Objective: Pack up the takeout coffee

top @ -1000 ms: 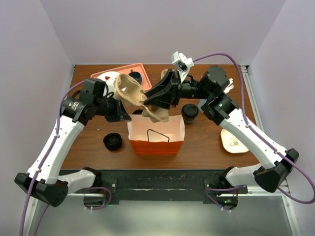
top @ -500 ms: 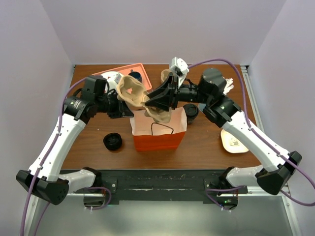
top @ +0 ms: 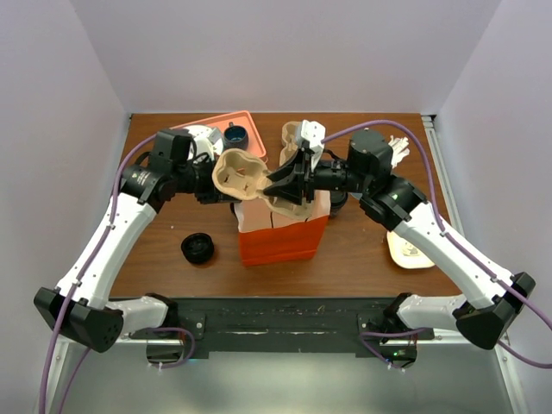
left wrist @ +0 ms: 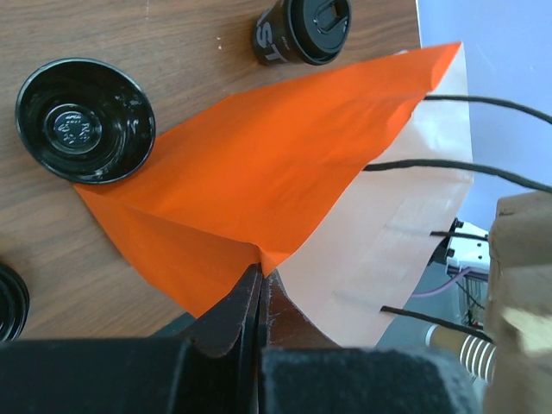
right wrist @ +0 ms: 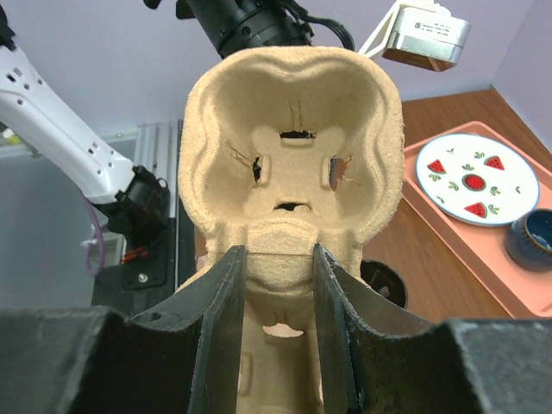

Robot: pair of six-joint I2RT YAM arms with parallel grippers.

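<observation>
The orange paper bag (top: 285, 241) stands at the table's middle, its mouth pulled open. My left gripper (top: 231, 195) is shut on the bag's left rim; the left wrist view shows the jaws (left wrist: 260, 274) pinching a corner of the orange paper (left wrist: 276, 164). Over the bag's mouth my right gripper (top: 278, 183) is shut on a tan pulp cup carrier (top: 244, 175), its fingers clamped on the carrier's middle rib (right wrist: 278, 259). The takeout coffee (left wrist: 302, 30), a dark cup with a black lid, stands on the table beyond the bag. In the top view my right arm hides most of it.
A black round lid-like piece (top: 197, 248) lies left of the bag. A coral tray (top: 216, 122) at the back left holds a watermelon plate (right wrist: 476, 177) and a dark bowl (top: 235, 136). Another pulp carrier (top: 289, 134) sits behind the bag. A white packet (top: 410, 250) lies at the right.
The left gripper moved slightly toward the back of the table, and the right gripper came down. The bag's rim was drawn back by the left gripper, and the carrier swung more level over the mouth.
</observation>
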